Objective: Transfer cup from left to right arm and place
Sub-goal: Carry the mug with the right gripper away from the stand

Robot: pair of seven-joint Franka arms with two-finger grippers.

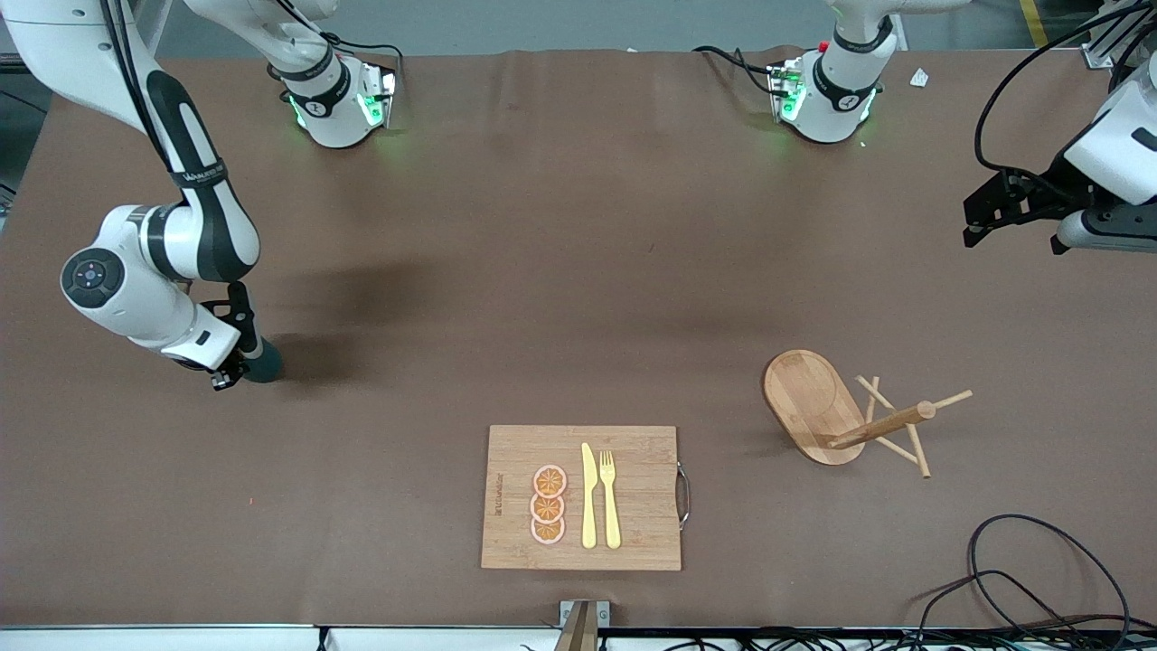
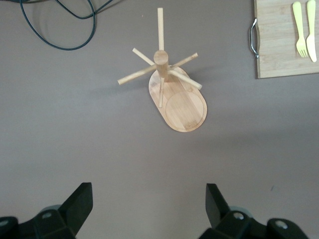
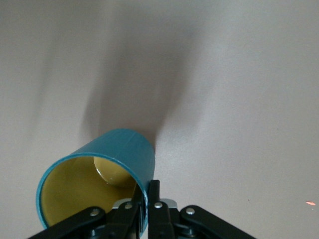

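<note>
- Right gripper: low over the bare table toward the right arm's end. In the front view the arm's own wrist covers most of it, and only a dark rounded edge of the cup shows past the fingers.
- Right wrist view: the fingers are clenched on the cup's wall, one inside the rim and one outside. The cup is tilted, with its open mouth turned toward the camera.
- Cup contents: the mustard-yellow inside holds nothing. The picture's edge cuts off the lower rim, and no handle can be made out.
- Whether the cup's base touches the table cannot be told; its shadow lies close against it on the brown cover.
- Cutting board: well apart from both grippers, near the front camera's edge of the table. It carries three orange slices in a row, a yellow knife and a yellow fork side by side. A metal handle sits on the edge toward the left arm's end.
- Wooden mug rack: an oval base with a post and pegs. In the front view it stands upright; in the left wrist view it lies below the left gripper, with nothing on its pegs.
- Left gripper: waits high over the table's left-arm end, partly cut off by the front view's edge. Its jaws stand wide apart and released, and only the two finger tips show in its own view.
- Loose black cable: on the table near the front camera, at the left arm's end, running out of the picture.
</note>
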